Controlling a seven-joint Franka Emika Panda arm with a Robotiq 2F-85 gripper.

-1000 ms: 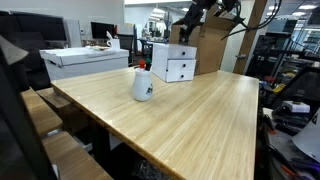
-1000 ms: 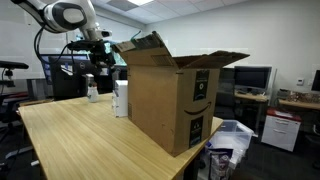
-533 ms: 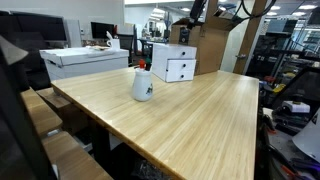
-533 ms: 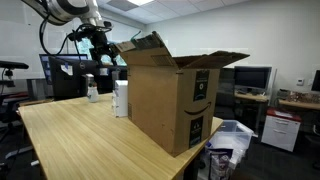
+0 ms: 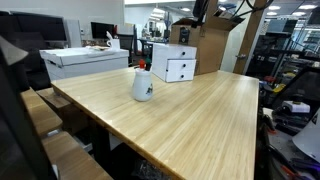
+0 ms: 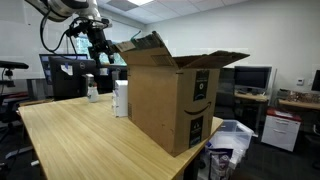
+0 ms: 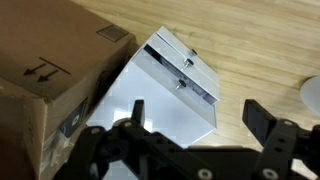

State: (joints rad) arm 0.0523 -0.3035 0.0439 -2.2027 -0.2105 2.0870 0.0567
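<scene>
gripper: the gripper (image 7: 195, 125) hangs in the air above the drawer unit (image 7: 150, 100), jaws spread wide, nothing between them, touching nothing
gripper height: well above the table (image 5: 200, 120) in both exterior views, up near the top of the cardboard box (image 5: 212, 45)
drawer unit place: at the far end of the table in an exterior view (image 5: 174, 62), standing upright, just left of the cardboard box; whether they touch, cannot tell
drawer unit look: white, boxy, three drawers stacked, each with a small knob (image 7: 190, 60) on its front; all drawers look pushed in
neighbours: cardboard box fills the left of the wrist view (image 7: 50, 60), flaps open in an exterior view (image 6: 170, 95); a white jug (image 5: 143, 85) stands nearer on the table, well apart from the drawer unit
weight guess: probably light, a small desk-size piece; contents hidden
stiffness guess: hard shell, should not give under the fingers
surface guess: smooth and glossy, likely slippery on flat faces
risk: drawers may slide out if it tips forward; knobs look too small for a sure pinch
where to hold: across the two side walls near the top, jaws wide, keeping it level; the box side looks tight for a finger
</scene>
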